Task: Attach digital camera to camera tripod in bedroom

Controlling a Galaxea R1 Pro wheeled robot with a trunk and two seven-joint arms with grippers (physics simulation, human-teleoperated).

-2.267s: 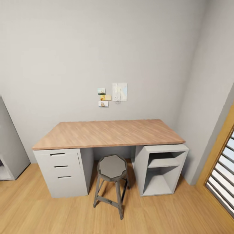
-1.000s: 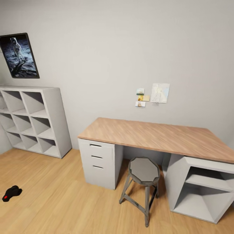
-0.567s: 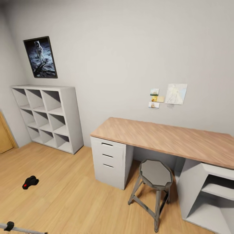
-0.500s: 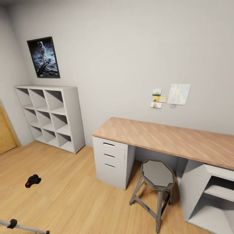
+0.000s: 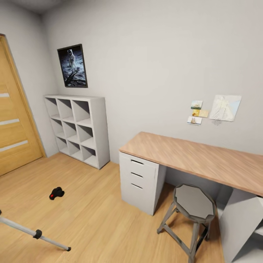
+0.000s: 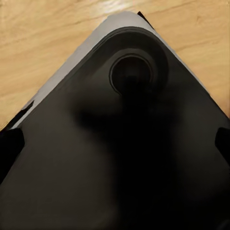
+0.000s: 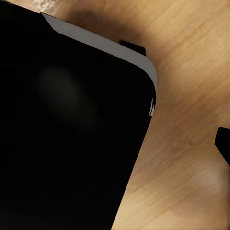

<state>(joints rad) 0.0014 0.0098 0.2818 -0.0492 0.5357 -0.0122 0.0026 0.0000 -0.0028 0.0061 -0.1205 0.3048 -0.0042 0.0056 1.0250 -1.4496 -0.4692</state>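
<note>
The digital camera (image 5: 56, 193), small and black with a red button, lies on the light wood floor at the left of the head view. One silver leg of the camera tripod (image 5: 34, 233), with a black joint and foot, slants across the bottom left corner; the rest of it is out of frame. In the left wrist view my left gripper (image 6: 115, 146) has dark fingertips (image 6: 9, 146) at both side edges, wide apart and empty. In the right wrist view my right gripper (image 7: 115, 148) has one fingertip (image 7: 223, 143) at the edge, over bare floor.
A wooden desk (image 5: 197, 157) with a grey drawer unit (image 5: 140, 180) and a grey metal stool (image 5: 191, 212) stands at the right. A grey cube shelf (image 5: 78, 128) lines the back wall under a framed poster (image 5: 72, 66). A wooden door (image 5: 14, 120) is at the left.
The head view has swung left: desk and stool slid right, and the shelf, the poster, the door, the digital camera and a tripod leg came into frame.
</note>
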